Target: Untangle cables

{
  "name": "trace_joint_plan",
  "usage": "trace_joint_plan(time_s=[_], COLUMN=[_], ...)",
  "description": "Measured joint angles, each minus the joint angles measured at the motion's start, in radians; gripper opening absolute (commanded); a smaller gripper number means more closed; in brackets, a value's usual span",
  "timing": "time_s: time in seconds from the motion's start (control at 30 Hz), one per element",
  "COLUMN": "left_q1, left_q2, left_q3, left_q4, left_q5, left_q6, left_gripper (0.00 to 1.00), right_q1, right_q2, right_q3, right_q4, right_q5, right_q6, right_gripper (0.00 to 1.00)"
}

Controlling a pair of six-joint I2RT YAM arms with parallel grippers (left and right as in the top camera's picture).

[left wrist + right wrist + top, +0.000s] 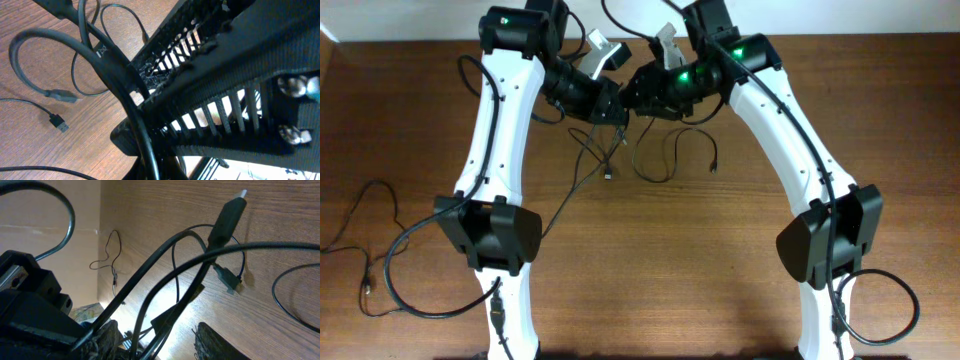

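The cables [650,170] lie in loose loops at the far middle of the bench [720,270] and rise to where both arms meet. The left fingers [215,100] are pressed together on strands. The right fingers [220,342] stand apart, with strands running between them.

Black cables [50,36] are being shown against a table [720,250] of reddish-brown wood grain. White shells with black joints are being shown on the arms [495,110], and green lights [682,75] are being displayed near the table's far edge.
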Motion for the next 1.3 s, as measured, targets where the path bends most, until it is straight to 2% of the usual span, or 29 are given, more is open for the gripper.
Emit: trace_joint_plan(time_s=[0.1,0.3,0.4,0.5,0.6,0.67,0.8,0.9,1.0,1.1,1.13,1.17,1.2,1.3], left_q1=[0.001,0.044,0.085,0.095,0.122,0.207,0.427,0.578,0.687,0.718,0.718,0.717,0.718,0.717], left_q2=[0.0,0.0,0.0,0.0,0.0,-0.001,-0.002,-0.005,-0.013,-0.004,-0.002,-0.002,-0.002,-0.002], left_q3=[0.0,-0.003,-0.003,0.005,0.228,0.366,0.382,0.243,-0.106,-0.357,-0.424,-0.455,-0.494,-0.508], left_q4=[0.002,0.016,0.029,0.047,0.091,0.199,0.332,0.498,0.871,1.009,1.023,1.027,1.034,1.021], left_q5=[0.003,-0.031,-0.114,-0.237,-0.365,-0.489,-0.731,-0.821,-0.888,-0.935,-0.953,-0.961,-0.975,-0.983], left_q6=[-0.002,-0.003,-0.024,-0.076,-0.146,-0.205,-0.306,-0.417,-0.603,-0.778,-0.899,-0.97,-1.005,-0.981], left_gripper=[0.0,0.0,0.0,0.0,0.0,0.0,0.0,0.0,0.0,0.01,0.59,0.99,0.99,0.99], right_q1=[0.002,-0.006,-0.037,-0.055,-0.055,-0.055,-0.054,-0.055,-0.054,-0.054,-0.055,-0.054,-0.055,-0.055], right_q2=[0.0,0.0,0.0,0.0,0.0,0.0,0.0,0.0,0.0,0.0,0.0,0.0,0.0,0.0], right_q3=[0.0,0.002,0.002,0.002,0.002,0.002,0.002,0.002,0.002,0.002,0.002,0.002,0.002,0.002], right_q4=[-0.003,-0.014,-0.063,-0.146,-0.181,-0.19,-0.205,-0.229,-0.249,-0.25,-0.251,-0.253,-0.258,-0.27], right_q5=[0.035,0.04,0.063,0.176,0.258,0.272,0.29,0.314,0.327,0.331,0.331,0.331,0.331,0.331], right_q6=[0.034,0.049,0.049,0.046,0.037,0.024,0.019,0.019,0.019,0.019,0.018,0.019,0.015,-0.01], right_gripper=[0.29,0.11,0.1,0.1,0.1,0.1,0.1,0.1,0.1,0.1,0.1,0.11,0.11,0.1])
